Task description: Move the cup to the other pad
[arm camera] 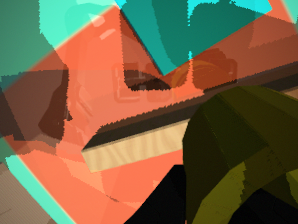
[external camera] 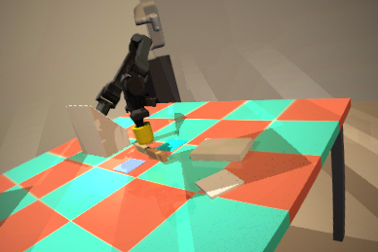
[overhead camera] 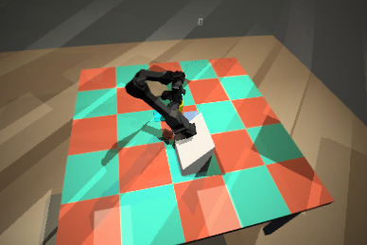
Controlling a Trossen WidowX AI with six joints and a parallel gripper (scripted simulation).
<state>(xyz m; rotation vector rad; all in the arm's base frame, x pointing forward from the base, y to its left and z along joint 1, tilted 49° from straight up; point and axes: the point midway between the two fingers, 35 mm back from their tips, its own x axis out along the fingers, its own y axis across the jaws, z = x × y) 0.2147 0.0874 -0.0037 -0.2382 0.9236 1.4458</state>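
Observation:
The yellow cup point(overhead camera: 181, 106) point(external camera: 143, 133) point(arm camera: 227, 125) is off the table, close to upright in the exterior view. My gripper point(external camera: 140, 122) is shut on it from above; in the top view the arm partly hides both. The cup hangs over or near the low wooden bar between the two pads. The blue pad point(overhead camera: 191, 114) point(external camera: 129, 164) has nothing standing on it. The cyan pad point(overhead camera: 157, 116) point(external camera: 171, 145) point(arm camera: 165, 47) lies flat on the bar's other side, also bare. No marbles can be made out.
The wooden bar point(external camera: 152, 153) point(arm camera: 135, 150) lies between the pads. A pale upright block point(overhead camera: 195, 146) point(external camera: 90, 133) stands close to the arm. A low beige slab point(external camera: 219, 149) and a thin flat tile point(external camera: 219, 183) lie beyond the bar in the exterior view.

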